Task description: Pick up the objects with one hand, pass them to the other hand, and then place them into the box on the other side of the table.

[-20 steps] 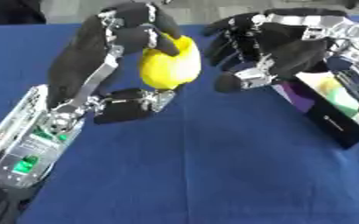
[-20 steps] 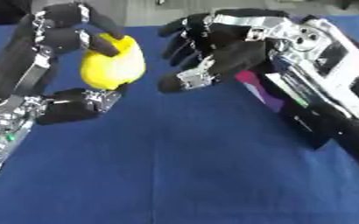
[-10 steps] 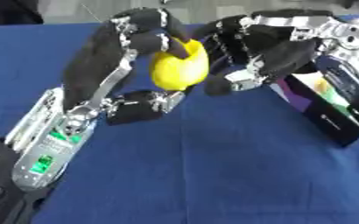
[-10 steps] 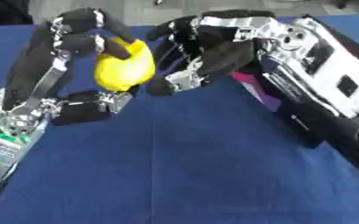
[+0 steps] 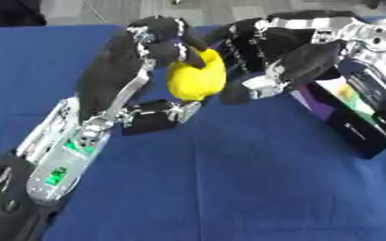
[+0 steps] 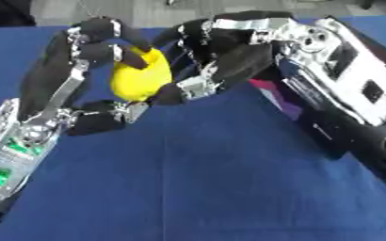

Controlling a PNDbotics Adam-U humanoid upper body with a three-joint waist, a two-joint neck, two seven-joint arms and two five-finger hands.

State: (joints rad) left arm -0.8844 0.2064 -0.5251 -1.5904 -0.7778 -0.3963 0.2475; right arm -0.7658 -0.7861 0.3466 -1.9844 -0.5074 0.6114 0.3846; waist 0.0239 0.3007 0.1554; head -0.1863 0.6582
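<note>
Blue table [image 5: 229,188] fills the view, with the dark box [image 5: 353,117] out at 3 o'clock, purple and green showing inside. Left hand [image 5: 147,70] reaches up from 7 o'clock, fingers and thumb curled round the yellow bell pepper, held above the table near 12. Right hand [image 6: 229,52] comes in from 2 o'clock, fingers spread and cupping the pepper's right side.
</note>
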